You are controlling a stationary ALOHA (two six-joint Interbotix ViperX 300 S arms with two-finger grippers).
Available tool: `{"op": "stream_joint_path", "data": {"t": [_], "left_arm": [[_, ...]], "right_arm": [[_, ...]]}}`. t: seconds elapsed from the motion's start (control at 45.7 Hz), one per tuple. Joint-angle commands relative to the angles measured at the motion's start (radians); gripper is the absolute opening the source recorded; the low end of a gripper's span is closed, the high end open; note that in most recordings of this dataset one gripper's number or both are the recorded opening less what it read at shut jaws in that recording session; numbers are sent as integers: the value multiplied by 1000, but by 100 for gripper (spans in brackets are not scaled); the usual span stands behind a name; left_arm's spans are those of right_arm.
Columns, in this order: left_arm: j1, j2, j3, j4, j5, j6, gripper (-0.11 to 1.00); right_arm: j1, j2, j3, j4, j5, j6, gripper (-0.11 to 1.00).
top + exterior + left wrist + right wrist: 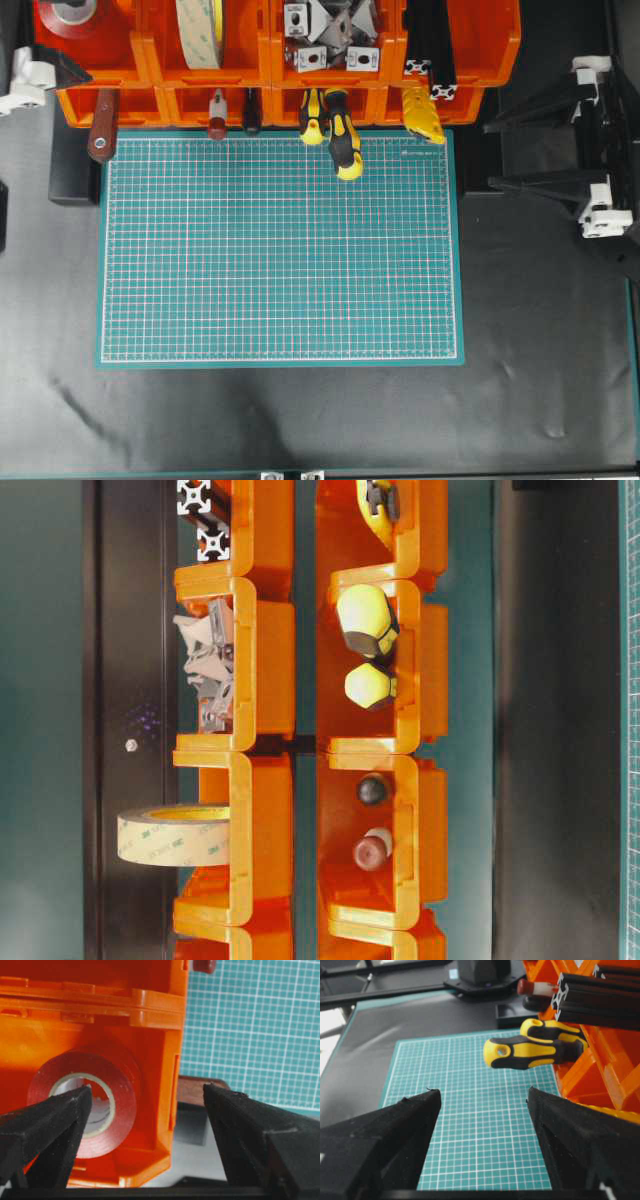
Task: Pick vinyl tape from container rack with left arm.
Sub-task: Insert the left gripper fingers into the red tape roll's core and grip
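The vinyl tape (122, 1105), a glossy red ring with a whitish core, lies flat in the far-left upper bin (100, 22) of the orange container rack (260, 75). My left gripper (147, 1087) is open and holds nothing. Its left finger overlaps the tape's core in the left wrist view, and its right finger hangs beyond the bin's right wall. Overhead, only part of the left gripper (55, 68) shows at the left edge beside that bin. My right gripper (490, 155) stands open and empty at the right of the mat, pointing across it (483, 1090).
A big cream tape roll (200, 30) stands edge-on in the neighbouring bin. Yellow-black screwdriver handles (345, 140) and a brown handle (102, 135) stick out of the lower bins over the green mat (280, 250). Black extrusions (430, 50) fill the right bin.
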Motion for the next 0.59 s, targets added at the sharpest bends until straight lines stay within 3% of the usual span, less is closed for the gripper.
{"op": "stream_joint_path", "data": {"t": [0.0,0.569], "left_arm": [[17,3,-5,2,-3,2,86],[37,12,34,2,-3,9,83]], "right_arm": [[-2,2,-26,-2,0,-2,70],[-2,-5,-26,-5,2,-3,70]]}}
